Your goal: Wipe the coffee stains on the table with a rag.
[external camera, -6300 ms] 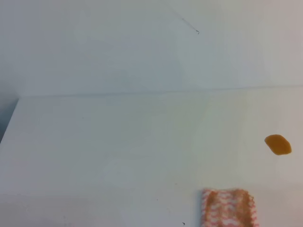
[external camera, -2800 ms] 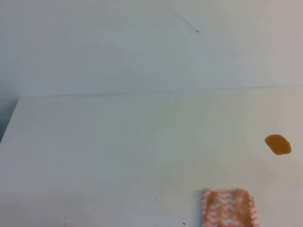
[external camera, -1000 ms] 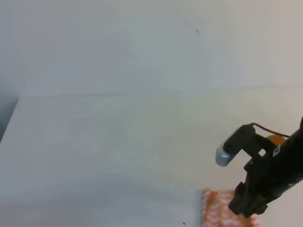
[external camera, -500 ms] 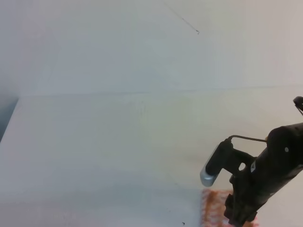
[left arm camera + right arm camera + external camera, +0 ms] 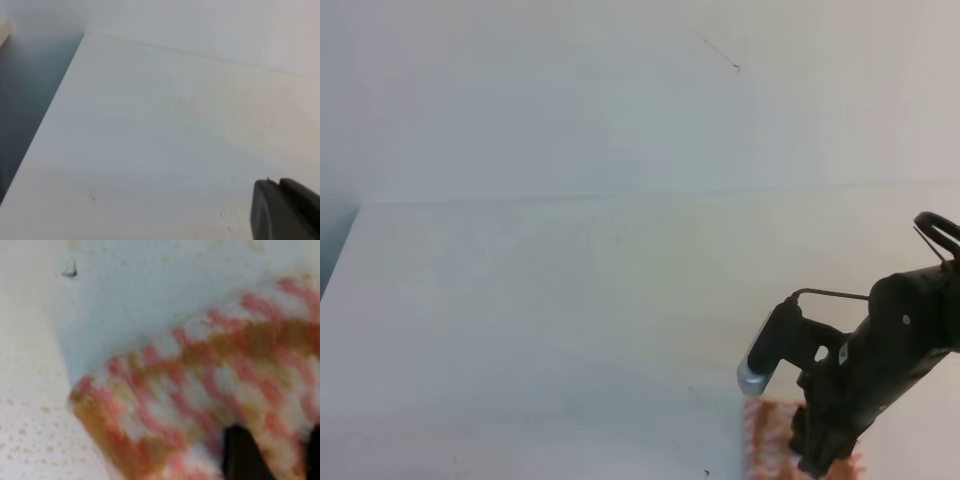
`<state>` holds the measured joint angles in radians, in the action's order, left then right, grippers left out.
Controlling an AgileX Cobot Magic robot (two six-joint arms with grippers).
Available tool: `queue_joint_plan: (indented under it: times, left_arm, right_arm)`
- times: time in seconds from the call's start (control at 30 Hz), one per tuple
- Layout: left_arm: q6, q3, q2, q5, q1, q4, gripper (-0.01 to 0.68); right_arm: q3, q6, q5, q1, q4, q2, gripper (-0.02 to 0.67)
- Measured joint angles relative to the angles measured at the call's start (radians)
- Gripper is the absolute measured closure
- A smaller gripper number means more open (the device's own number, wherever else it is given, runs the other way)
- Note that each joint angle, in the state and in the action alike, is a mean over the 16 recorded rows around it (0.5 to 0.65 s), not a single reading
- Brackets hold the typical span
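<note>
Rag (image 5: pixel 200 390) flat; long axis unclear

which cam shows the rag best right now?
Right wrist: the rag fills the lower right of the frame, its orange-pink zigzag weave and brownish patches visible, though blurred. Exterior high shows only a strip of it beside the right arm at the bottom edge. Left wrist shows none of it.

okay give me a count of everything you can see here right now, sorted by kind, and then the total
Rags: 1, the orange-pink and white rag under the right hand
Robot hands: 2, the right hand and the left hand
Tables: 1, the white table
Coffee stains: 0 in view; the right arm may be hiding it
Total: 4
</note>
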<state>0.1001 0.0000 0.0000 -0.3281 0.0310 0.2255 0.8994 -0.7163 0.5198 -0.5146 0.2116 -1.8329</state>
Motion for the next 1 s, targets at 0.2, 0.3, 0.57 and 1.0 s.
queue_joint_plan:
  times: [0.2, 0.3, 0.57, 1.0]
  left_arm:
    - [0.0, 0.0, 0.0, 0.0, 0.0, 0.0, 0.674]
    - [0.0, 0.0, 0.0, 0.0, 0.0, 0.0, 0.674]
    - [0.0, 0.0, 0.0, 0.0, 0.0, 0.0, 0.674]
    - [0.0, 0.0, 0.0, 0.0, 0.0, 0.0, 0.674]
  right_arm:
    - [0.002, 0.044, -0.056, 0.007, -0.069, -0.026, 0.51]
    - [0.011, 0.113, -0.098, 0.021, -0.14, -0.031, 0.569]
    - [0.088, 0.392, -0.183, 0.124, -0.38, -0.036, 0.624]
    - [0.285, 0.626, -0.139, 0.401, -0.525, -0.034, 0.618]
